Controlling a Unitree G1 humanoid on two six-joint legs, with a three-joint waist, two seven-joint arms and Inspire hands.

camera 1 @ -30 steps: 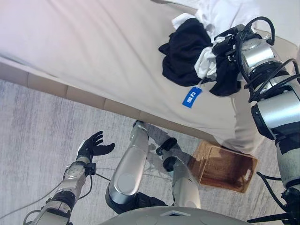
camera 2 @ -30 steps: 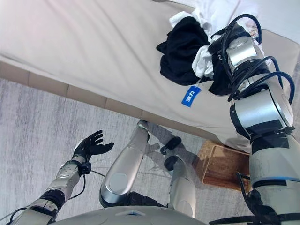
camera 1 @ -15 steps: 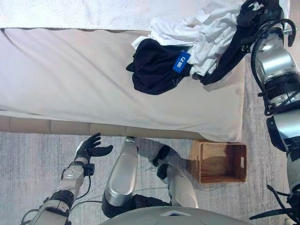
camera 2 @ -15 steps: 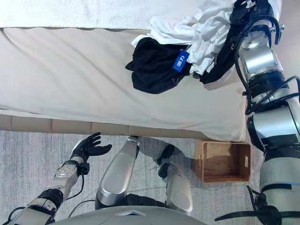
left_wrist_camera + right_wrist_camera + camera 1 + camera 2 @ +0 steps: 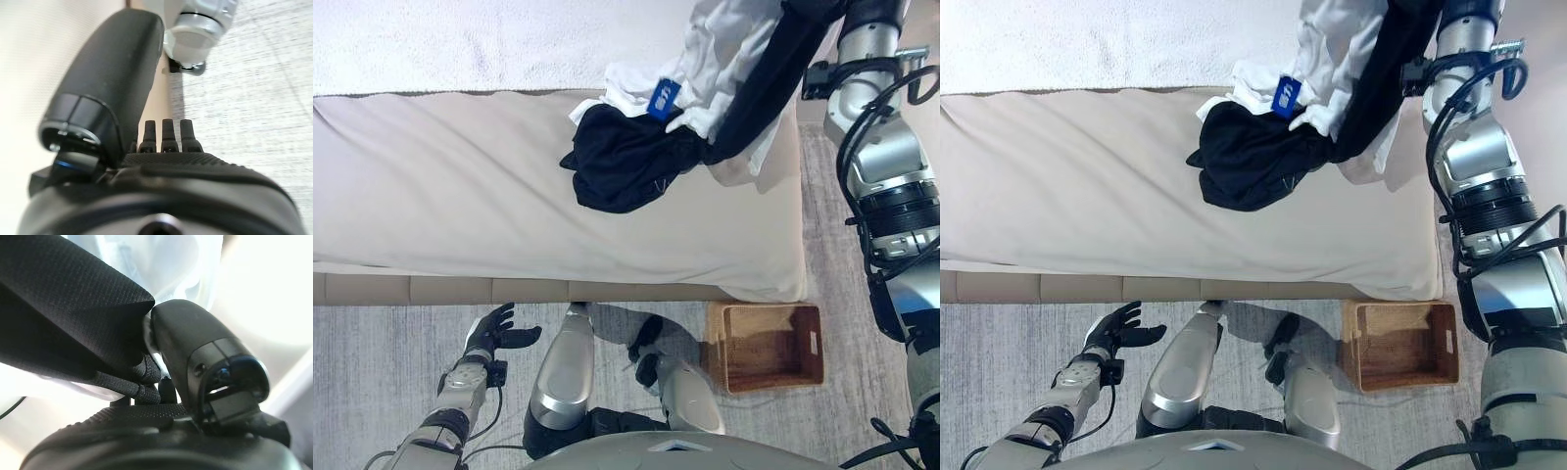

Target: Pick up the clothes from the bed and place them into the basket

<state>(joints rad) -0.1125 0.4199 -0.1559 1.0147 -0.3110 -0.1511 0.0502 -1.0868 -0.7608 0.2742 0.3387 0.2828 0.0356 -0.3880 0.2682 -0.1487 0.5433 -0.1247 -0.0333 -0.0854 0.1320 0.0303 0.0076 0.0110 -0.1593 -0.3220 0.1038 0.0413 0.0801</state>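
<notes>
A bundle of clothes lies at the bed's [image 5: 460,206] right end: a black garment [image 5: 626,162] on the sheet, with a white garment [image 5: 724,44] and a blue tag [image 5: 664,96] lifted above it. A long black cloth [image 5: 759,88] hangs from my right arm at the top right. In the right wrist view, my right hand [image 5: 146,431] is shut on that black cloth [image 5: 63,308], pinched between thumb and curled fingers [image 5: 142,377]. My left hand [image 5: 494,331] hangs open over the carpet, low at the left.
A brown wicker basket [image 5: 715,343] stands on the grey carpet just below the bed's right corner, holding nothing. A white fluffy blanket [image 5: 460,39] covers the far side of the bed.
The camera has swung, shifting the whole picture. My right arm has risen and pulled the white and black clothes up off the sheet; the black garment trails on the bed. The left hand stays open.
</notes>
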